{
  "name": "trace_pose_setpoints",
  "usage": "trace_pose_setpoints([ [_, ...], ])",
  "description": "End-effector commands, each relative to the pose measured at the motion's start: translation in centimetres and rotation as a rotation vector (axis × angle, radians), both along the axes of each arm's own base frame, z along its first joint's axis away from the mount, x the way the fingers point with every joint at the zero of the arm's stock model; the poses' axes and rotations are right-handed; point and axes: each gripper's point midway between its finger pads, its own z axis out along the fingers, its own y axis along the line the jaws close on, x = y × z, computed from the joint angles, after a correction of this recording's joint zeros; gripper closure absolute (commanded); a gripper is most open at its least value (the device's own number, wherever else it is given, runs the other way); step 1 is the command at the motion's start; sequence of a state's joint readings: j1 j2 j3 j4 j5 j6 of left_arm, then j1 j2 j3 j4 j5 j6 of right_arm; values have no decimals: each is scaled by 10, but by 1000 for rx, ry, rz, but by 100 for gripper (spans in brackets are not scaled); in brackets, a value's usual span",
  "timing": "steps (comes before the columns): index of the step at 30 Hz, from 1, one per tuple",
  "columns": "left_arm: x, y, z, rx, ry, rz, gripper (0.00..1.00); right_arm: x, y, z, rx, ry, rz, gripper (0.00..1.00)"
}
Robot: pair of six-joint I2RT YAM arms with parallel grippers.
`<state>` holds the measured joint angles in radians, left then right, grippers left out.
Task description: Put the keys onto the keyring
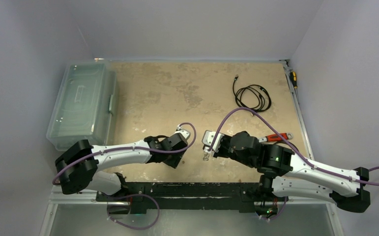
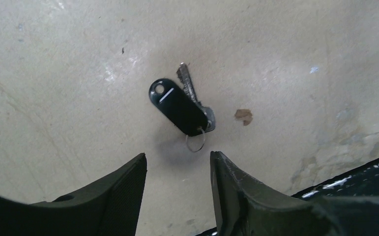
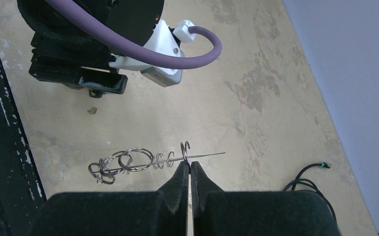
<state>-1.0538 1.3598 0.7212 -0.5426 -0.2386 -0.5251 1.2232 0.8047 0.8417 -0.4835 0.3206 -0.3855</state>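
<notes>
The keys lie on the table in the left wrist view: a long black key tag and a plain silver key (image 2: 188, 84) beneath it, joined by a small split ring (image 2: 195, 142). My left gripper (image 2: 177, 154) hangs open just short of that ring, with nothing between its fingers. The keyring (image 3: 128, 161) is a thin silvery wire loop seen edge-on, with small coils and several split rings on it. My right gripper (image 3: 187, 163) is shut on its wire and holds it above the table. The loop dangles at the fingertips in the top view (image 1: 206, 156).
A clear plastic box (image 1: 81, 103) stands at the left. A coiled black cable (image 1: 253, 96) lies at the back right, and a red-handled wrench (image 1: 276, 138) beside my right arm. The left arm's wrist (image 3: 103, 44) hangs close ahead of the keyring. The black front rail (image 3: 0, 147) is near.
</notes>
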Motion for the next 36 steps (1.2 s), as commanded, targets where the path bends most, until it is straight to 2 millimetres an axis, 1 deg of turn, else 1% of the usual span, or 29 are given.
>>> trace_pose_setpoints([
  [1,5,-26,-1,-118,-4,15,53,0,7,17,74,-21,7,100],
  [5,8,-31,-3,-133,-14,9,60,0,7,17,73,-21,7,100],
  [12,9,-29,-6,-117,-20,13,70,0,6,17,77,-23,5,100],
  [16,8,-25,-9,-102,-18,19,74,0,6,17,75,-23,5,100],
  [23,12,-22,-10,-84,-34,28,76,0,6,16,73,-21,6,100],
  [26,12,-23,-12,-84,-34,21,80,0,6,16,73,-20,5,100],
  [30,12,-21,-17,-67,-36,21,82,0,7,16,74,-20,6,100],
  [32,12,-23,-16,-73,-36,18,86,0,7,16,75,-20,5,100],
  [36,10,-27,-9,-104,-37,12,98,1,7,15,70,-19,5,100],
])
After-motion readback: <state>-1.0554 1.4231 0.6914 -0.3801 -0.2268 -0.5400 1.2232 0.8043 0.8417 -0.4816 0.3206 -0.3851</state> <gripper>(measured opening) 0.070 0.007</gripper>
